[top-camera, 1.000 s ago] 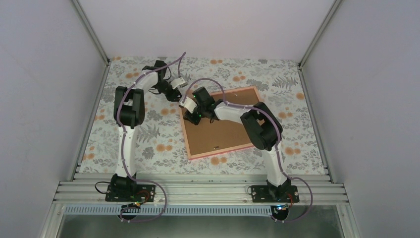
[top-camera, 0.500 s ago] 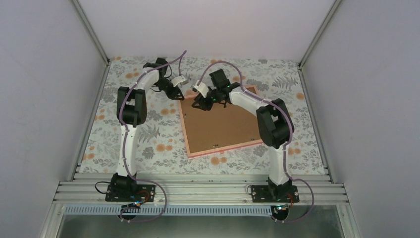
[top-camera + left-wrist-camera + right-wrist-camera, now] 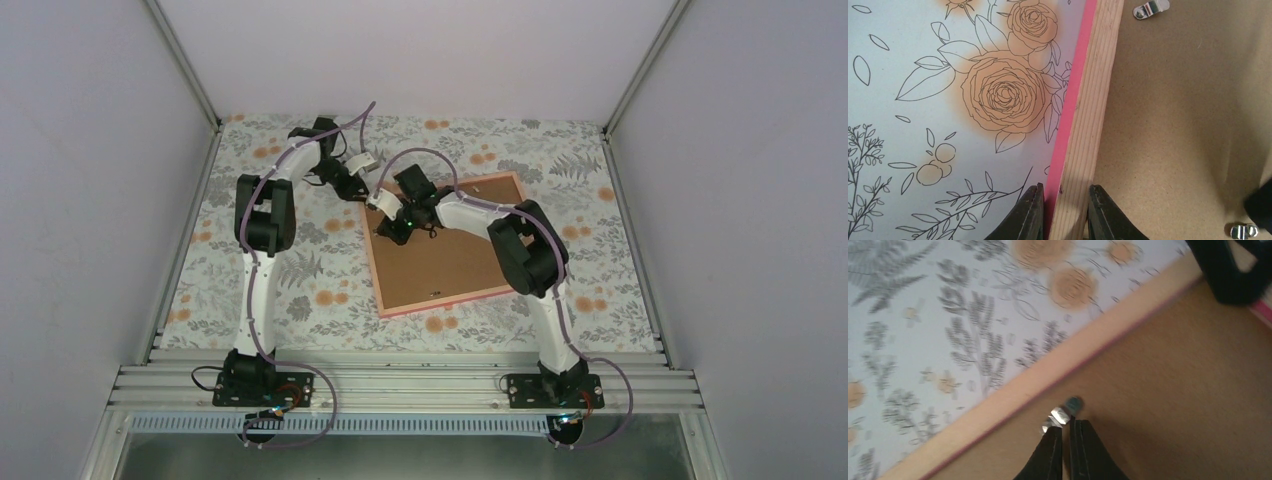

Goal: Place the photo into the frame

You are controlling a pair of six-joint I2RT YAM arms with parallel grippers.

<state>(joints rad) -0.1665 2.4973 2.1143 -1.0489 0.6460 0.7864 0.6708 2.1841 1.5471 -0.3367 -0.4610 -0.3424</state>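
The frame [image 3: 450,303] lies face down on the floral table, its back filled by the brown backing board [image 3: 455,260]. The photo is hidden. My left gripper [image 3: 355,190] is at the frame's far left corner. In the left wrist view it [image 3: 1064,200] is shut across the frame's wooden rail [image 3: 1093,100], with the pink side against the left finger. My right gripper [image 3: 390,228] is over the board's left part. In the right wrist view it [image 3: 1066,432] is shut and empty, with its tips right behind a small metal turn clip [image 3: 1060,416] beside the salmon rail [image 3: 1013,390].
Two more metal clips [image 3: 1150,7] [image 3: 1243,231] sit on the board [image 3: 1188,125], one near the far rail and one near the near rail. The floral tablecloth [image 3: 300,290] surrounds the frame. Walls close the table on three sides. A dark part of the left gripper [image 3: 1233,270] shows at the right wrist view's top right.
My right gripper swung up to the frame's far edge, then came back down-left onto the board's left part. The frame shifted very slightly. The left gripper has stayed at the corner.
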